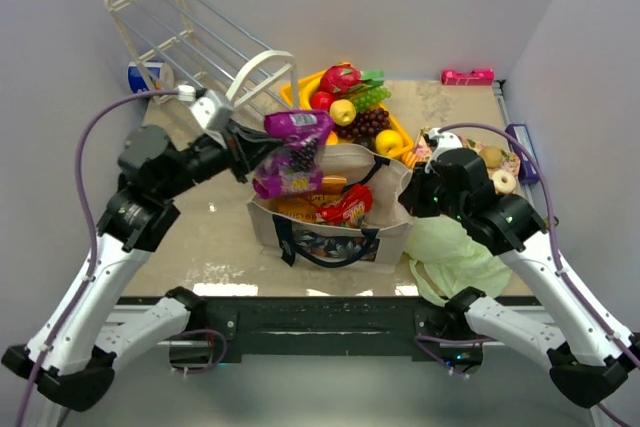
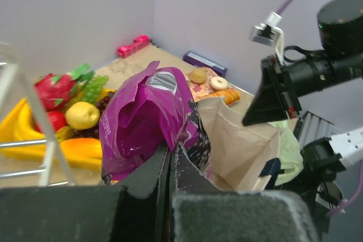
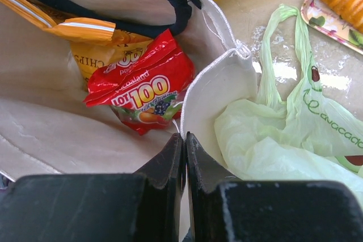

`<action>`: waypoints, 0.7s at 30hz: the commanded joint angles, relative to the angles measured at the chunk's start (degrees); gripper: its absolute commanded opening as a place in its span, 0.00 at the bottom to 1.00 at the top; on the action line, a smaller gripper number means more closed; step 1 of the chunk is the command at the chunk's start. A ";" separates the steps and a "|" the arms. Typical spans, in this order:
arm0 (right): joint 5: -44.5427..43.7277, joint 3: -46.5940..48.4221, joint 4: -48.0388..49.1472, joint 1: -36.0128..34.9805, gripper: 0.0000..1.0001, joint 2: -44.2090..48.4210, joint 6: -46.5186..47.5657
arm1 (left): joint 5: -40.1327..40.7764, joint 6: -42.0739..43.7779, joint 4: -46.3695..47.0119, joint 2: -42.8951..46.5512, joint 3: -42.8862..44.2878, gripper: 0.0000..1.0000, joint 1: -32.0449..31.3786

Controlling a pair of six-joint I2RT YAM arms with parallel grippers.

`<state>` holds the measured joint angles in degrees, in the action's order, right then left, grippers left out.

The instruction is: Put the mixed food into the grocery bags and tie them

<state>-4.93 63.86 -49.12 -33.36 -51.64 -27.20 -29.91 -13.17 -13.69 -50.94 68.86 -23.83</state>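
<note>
Beige stiff tote (image 1: 335,244) holds an orange chip bag (image 3: 108,55); toy fruit (image 1: 343,112), tying remain. My left gripper (image 2: 170,151) clamps a purple foil packet (image 2: 147,117), right gripper (image 3: 184,140) the tote's rim.

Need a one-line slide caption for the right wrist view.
Right claw pinches beige tote at its rim; red snack packet and orange chip bag inside, pale-green bag alongside.

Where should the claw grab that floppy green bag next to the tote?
By a loop handle, coming straight down from above. The green bag is a soft crumpled heap, but its handle lies stretched out flat on the table, thin enough to pinch.
</note>
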 commanded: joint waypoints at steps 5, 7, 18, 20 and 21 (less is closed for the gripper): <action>-0.25 1.36 -0.36 -0.03 0.09 0.66 -0.22 | 20.41 17.02 6.31 -12.85 -2.23 0.00 -28.10; -0.34 1.10 -0.71 -0.12 0.08 1.71 -0.57 | 21.03 17.91 6.57 -17.32 -3.55 0.00 -28.46; -1.58 0.83 -1.41 -0.03 0.09 2.77 -0.57 | 22.79 18.71 -2.73 -28.07 -10.94 0.00 -28.90; -0.96 0.83 -0.98 -0.03 0.09 2.42 -0.48 | 22.97 17.66 -3.44 -27.73 -9.54 0.00 -28.90; -0.87 0.66 -0.63 -0.12 0.09 2.42 -0.40 | 23.49 17.22 -3.45 -27.12 -9.01 0.06 -28.90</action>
<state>-5.21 63.88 -51.37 -33.43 -49.21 -27.88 -11.14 3.90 -12.69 -77.95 58.19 -52.90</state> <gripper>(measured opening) 0.088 0.016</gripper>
